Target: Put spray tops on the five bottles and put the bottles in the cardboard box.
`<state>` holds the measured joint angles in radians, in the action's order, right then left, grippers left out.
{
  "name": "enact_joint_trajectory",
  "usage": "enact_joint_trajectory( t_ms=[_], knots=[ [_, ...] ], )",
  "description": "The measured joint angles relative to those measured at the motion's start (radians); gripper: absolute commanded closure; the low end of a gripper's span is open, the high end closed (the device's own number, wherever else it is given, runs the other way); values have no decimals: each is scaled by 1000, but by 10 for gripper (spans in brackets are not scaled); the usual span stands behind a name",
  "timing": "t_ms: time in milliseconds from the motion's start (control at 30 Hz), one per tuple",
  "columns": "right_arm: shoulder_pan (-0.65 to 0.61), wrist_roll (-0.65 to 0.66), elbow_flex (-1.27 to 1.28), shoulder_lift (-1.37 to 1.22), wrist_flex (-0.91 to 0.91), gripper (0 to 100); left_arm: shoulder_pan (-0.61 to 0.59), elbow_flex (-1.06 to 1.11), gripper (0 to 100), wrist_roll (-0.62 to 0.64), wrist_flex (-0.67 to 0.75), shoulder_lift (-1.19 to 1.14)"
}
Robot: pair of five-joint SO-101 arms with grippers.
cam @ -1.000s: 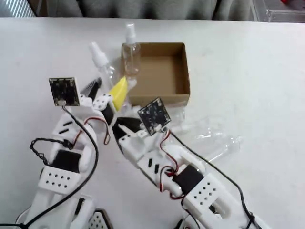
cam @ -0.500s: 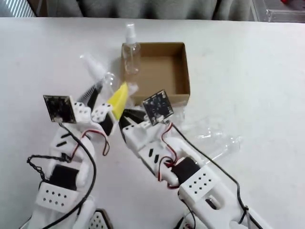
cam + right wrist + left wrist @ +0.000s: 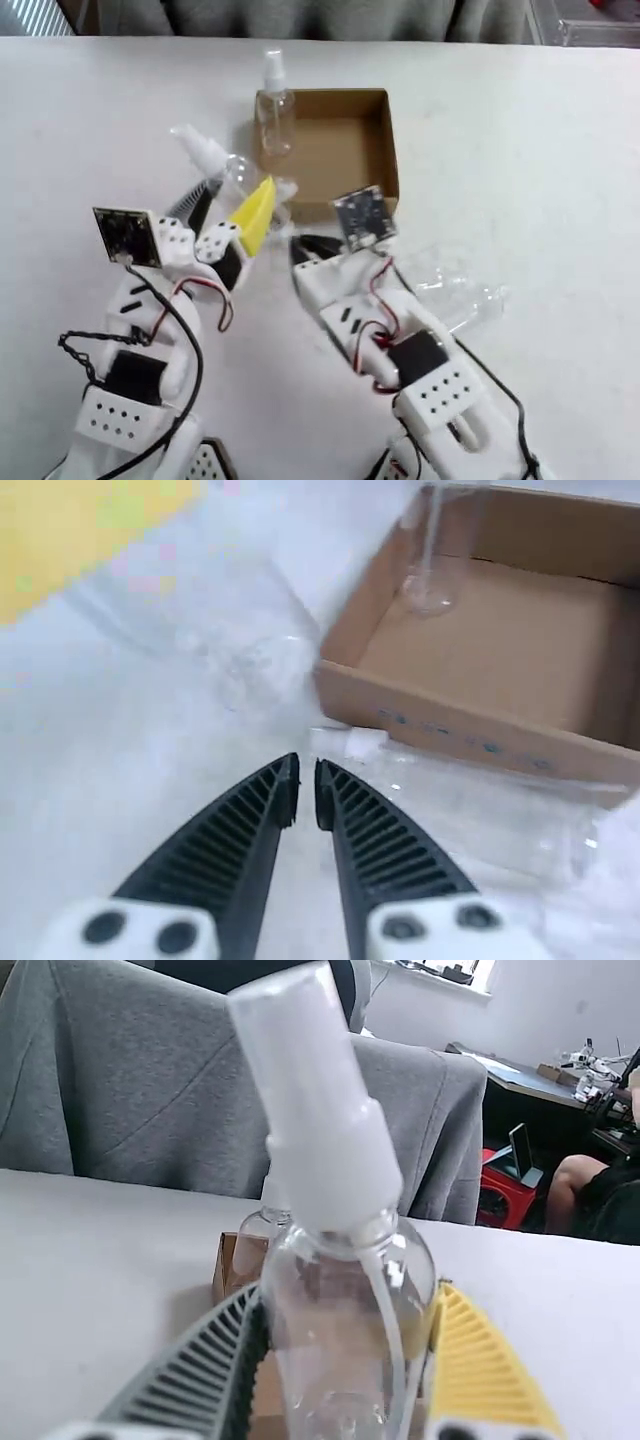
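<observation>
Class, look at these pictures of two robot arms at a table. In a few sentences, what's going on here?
The left hand grips a clear plastic bottle with a white spray top, tilted, beside the open brown cardboard box. Another capped clear bottle stands upright in a corner of the box. The right hand is shut and empty, low over the white table in front of the box, near clear bottles lying on their sides. One bottle is boxed and one is held.
</observation>
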<state>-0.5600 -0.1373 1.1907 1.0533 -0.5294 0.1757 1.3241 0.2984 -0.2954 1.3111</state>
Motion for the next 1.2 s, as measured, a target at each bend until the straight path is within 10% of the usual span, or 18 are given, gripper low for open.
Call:
enact_joint_trajectory(
  t_ms=[533,1200],
  knots=[
    [601,120,347,259,-127,983,-52,-170,973,2,394,-678],
    [649,245,491,288,37,982,11,-451,973,-181,819,-1346]
  ],
)
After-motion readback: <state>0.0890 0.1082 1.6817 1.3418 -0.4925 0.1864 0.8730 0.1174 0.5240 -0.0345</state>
